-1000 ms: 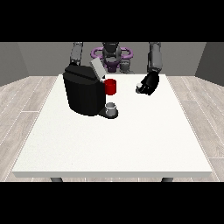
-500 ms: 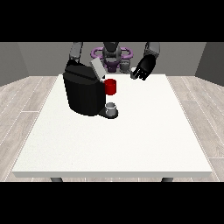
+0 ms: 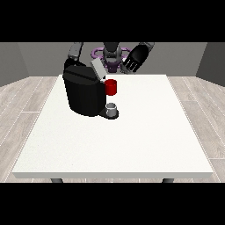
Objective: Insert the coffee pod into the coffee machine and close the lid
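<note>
- Fingers of the black hand at the view's right: curled around the small pod, back of the hand toward the camera, holding it, raised above the far edge of the tabletop.
- Hand at the view's left: partly hidden behind the machine, part of the black hand showing below its grey arm; fingers impossible to judge.
- Boxy black coffee machine: on the left half of the large white tabletop, grey lid tilted up, so not yet closed.
- At the machine's front: a red thing at the machine, and below it a small grey thing on the drip base; neither is the pod.
- Progress, as a judgement: pod insertion and lid closing left.
- Count: one machine, one lid, one red thing, one grey thing, one pod, two hands visible.
</note>
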{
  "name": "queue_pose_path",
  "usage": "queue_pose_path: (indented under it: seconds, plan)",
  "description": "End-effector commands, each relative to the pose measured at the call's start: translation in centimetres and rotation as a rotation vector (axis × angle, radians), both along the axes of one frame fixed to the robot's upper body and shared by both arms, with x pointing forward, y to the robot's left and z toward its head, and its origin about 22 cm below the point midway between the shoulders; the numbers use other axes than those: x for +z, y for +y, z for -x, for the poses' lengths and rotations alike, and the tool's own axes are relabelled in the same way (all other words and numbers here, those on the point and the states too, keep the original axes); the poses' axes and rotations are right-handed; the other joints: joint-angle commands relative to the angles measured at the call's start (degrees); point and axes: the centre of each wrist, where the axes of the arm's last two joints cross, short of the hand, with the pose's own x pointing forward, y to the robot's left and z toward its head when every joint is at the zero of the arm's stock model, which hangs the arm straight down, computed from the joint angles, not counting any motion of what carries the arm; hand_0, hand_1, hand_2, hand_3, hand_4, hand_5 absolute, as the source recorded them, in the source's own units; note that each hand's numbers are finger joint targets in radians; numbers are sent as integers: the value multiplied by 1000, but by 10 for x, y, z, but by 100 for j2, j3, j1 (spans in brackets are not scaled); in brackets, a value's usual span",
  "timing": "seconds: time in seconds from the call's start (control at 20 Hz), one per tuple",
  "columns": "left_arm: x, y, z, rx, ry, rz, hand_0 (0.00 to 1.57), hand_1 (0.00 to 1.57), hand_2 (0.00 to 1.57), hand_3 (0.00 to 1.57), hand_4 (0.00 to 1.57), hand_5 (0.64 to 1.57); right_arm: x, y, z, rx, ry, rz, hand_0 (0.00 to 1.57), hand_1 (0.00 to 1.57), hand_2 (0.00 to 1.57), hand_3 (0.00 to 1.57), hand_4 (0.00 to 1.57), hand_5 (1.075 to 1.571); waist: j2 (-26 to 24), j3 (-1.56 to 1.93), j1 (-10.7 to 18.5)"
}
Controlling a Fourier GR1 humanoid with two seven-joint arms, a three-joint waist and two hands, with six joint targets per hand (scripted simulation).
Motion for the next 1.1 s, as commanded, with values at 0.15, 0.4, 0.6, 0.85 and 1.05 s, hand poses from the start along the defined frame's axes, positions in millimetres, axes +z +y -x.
queue_pose_path:
  seconds: [0.15,0.4,0.6,0.85,1.05]
  plan:
    - [53,19,-10,97,-88,55,1195,1195,1240,1260,489,1571,31,1,-11,22,-79,-3,0,0,0,0,0,1571,345,-2,-484]
    - [95,5,-13,54,-128,31,1155,1155,1247,1266,484,1571,59,15,-31,2,-118,-23,0,0,0,0,269,1571,662,-1,-500]
    - [97,6,-16,120,-124,61,1222,1222,1288,1238,475,1571,63,4,-30,31,-128,-5,0,0,0,0,0,1571,767,-1,-752]
    - [125,3,-16,97,-177,22,1258,1258,1299,1245,494,1571,75,14,-40,-5,-175,-14,0,0,0,0,147,1571,1094,0,-705]
    - [106,6,-17,90,-162,21,1188,1188,1266,1227,471,1571,78,-5,-42,10,-148,11,0,0,0,0,0,1571,1195,-1,-701]
